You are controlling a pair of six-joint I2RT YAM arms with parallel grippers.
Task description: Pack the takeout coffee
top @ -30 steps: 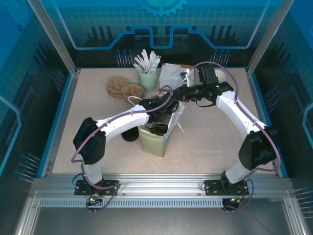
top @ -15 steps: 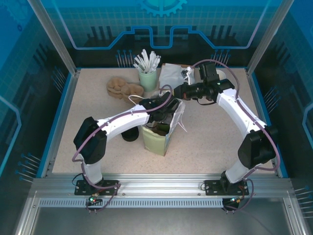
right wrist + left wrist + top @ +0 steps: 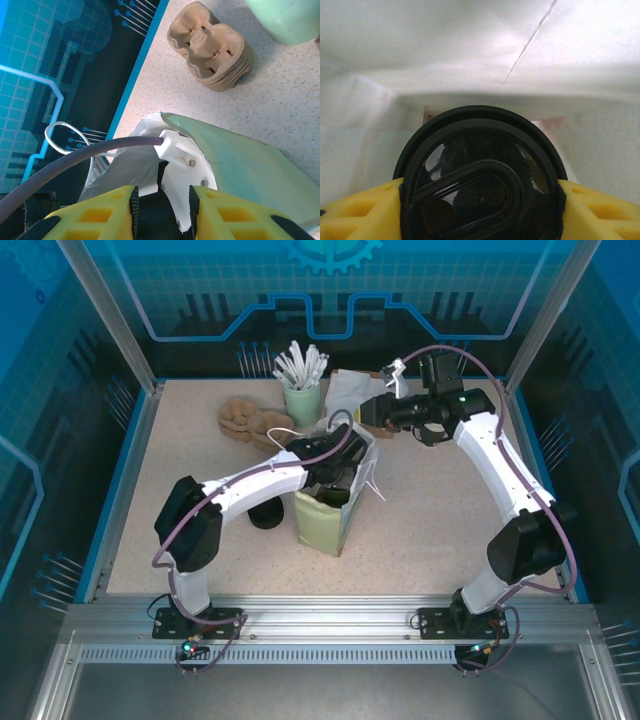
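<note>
The left pincer (image 3: 480, 207) reaches down into the pale green paper bag (image 3: 322, 525) standing near the middle of the worktop (image 3: 440, 530). Its yellow fingers (image 3: 355, 215) are closed against both sides of the black-lidded coffee cup (image 3: 480, 165), which is inside the bag's white walls. The right pincer (image 3: 162, 197) hovers near the far side of the bag's open mouth, its jaws partly apart and gripping nothing.

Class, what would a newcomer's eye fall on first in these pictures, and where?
A black-lidded coffee cup, clamped in the left gripper, is inside the pale green paper bag at the middle of the table. The right gripper hovers open just behind the bag's rim. Brown cup carriers lie at the back left.
</note>
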